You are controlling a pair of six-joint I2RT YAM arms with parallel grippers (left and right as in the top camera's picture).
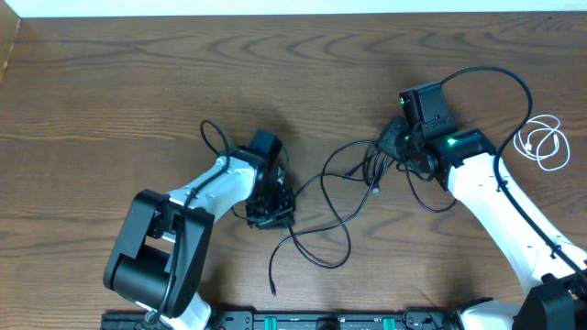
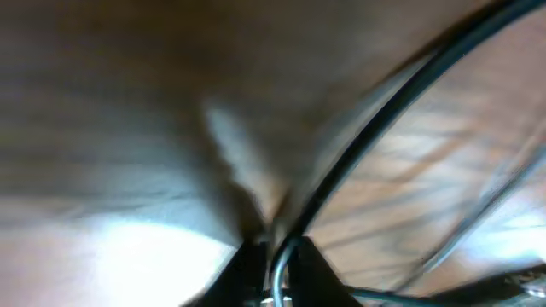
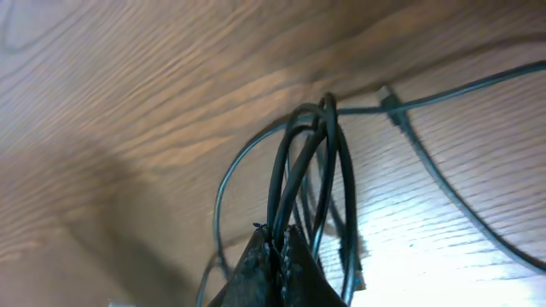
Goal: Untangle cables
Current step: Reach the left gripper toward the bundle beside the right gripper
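Note:
The black cable [image 1: 335, 220] lies in loose loops between my two grippers, one plug end [image 1: 273, 291] near the front edge. My left gripper [image 1: 271, 209] presses down at its left end. In the left wrist view the fingers [image 2: 311, 269] straddle one strand of black cable [image 2: 375, 128], the left gripper [image 2: 280, 251] closing on it. My right gripper [image 1: 393, 142] holds the cable's right-hand loops. In the right wrist view the right gripper [image 3: 276, 232] is shut on several strands of black cable [image 3: 341, 170], a plug [image 3: 388, 98] just beyond. The white cable [image 1: 541, 142] lies coiled at the far right, apart.
A thicker black wire [image 1: 500, 73] arcs over the right arm, and another [image 1: 215, 137] loops by the left arm. A black rail [image 1: 321, 321] runs along the front edge. The wooden table [image 1: 138, 73] stretches back to a pale far edge.

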